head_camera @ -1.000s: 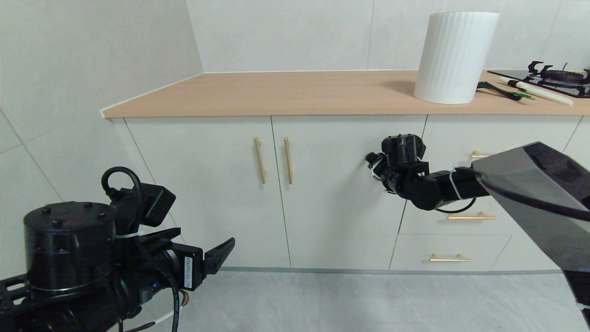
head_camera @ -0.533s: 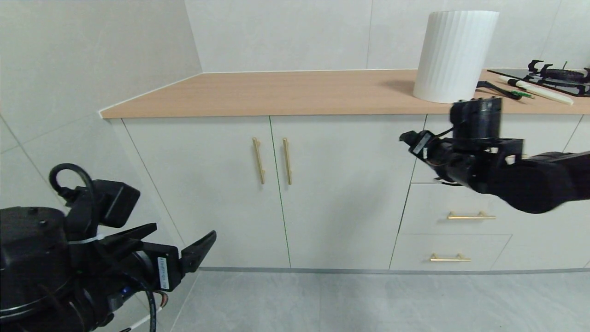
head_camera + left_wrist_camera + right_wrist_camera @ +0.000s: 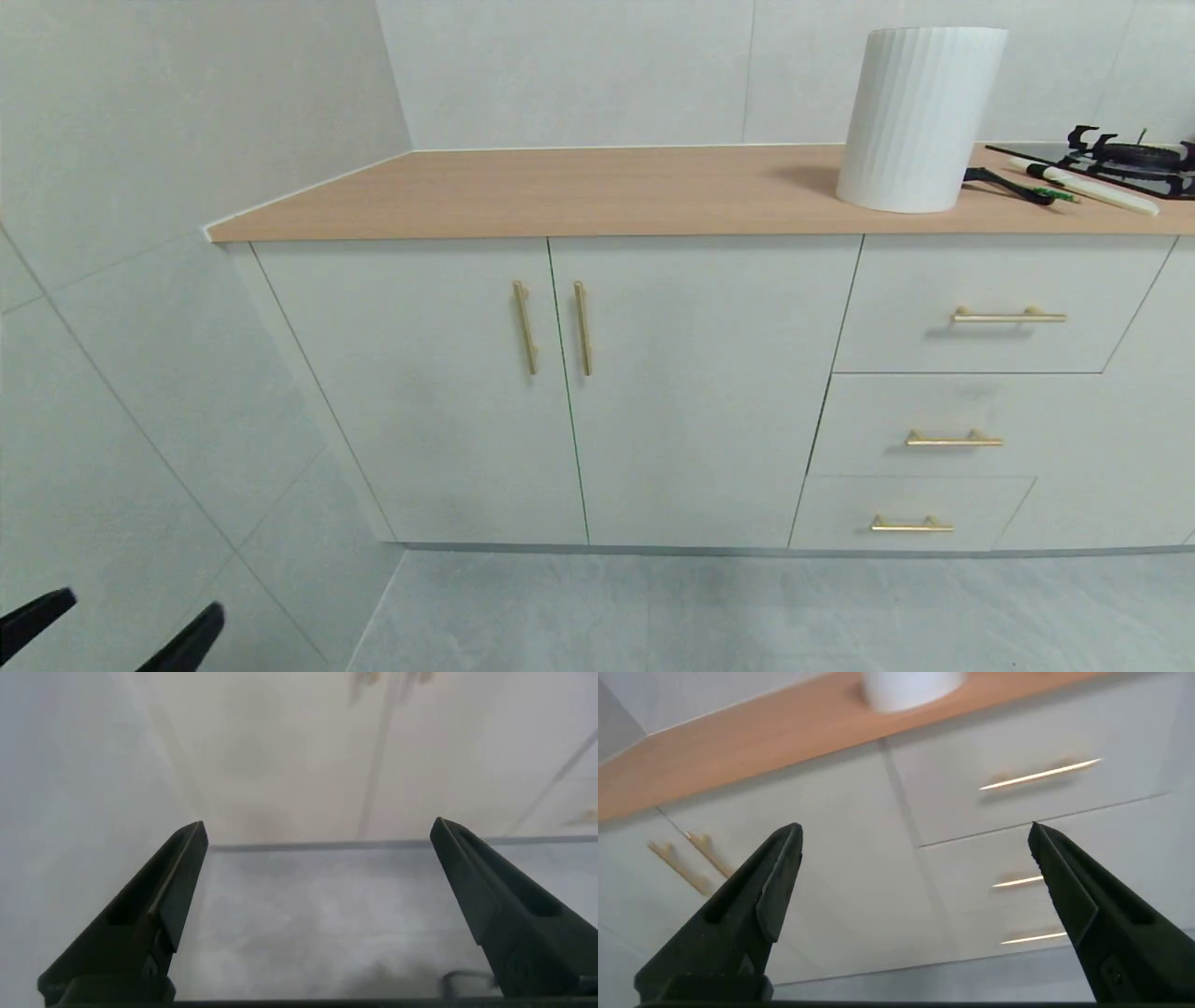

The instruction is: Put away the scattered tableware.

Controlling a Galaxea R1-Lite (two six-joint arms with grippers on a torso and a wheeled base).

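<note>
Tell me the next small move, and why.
Probably draw both arms back, away from the counter: their grippers are open, empty and already moving out of the head view.

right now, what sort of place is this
Most likely a home kitchen: a wooden countertop over pale cabinets with gold handles, a gas hob at the far right, and utensils lying beside a white ribbed container.
</note>
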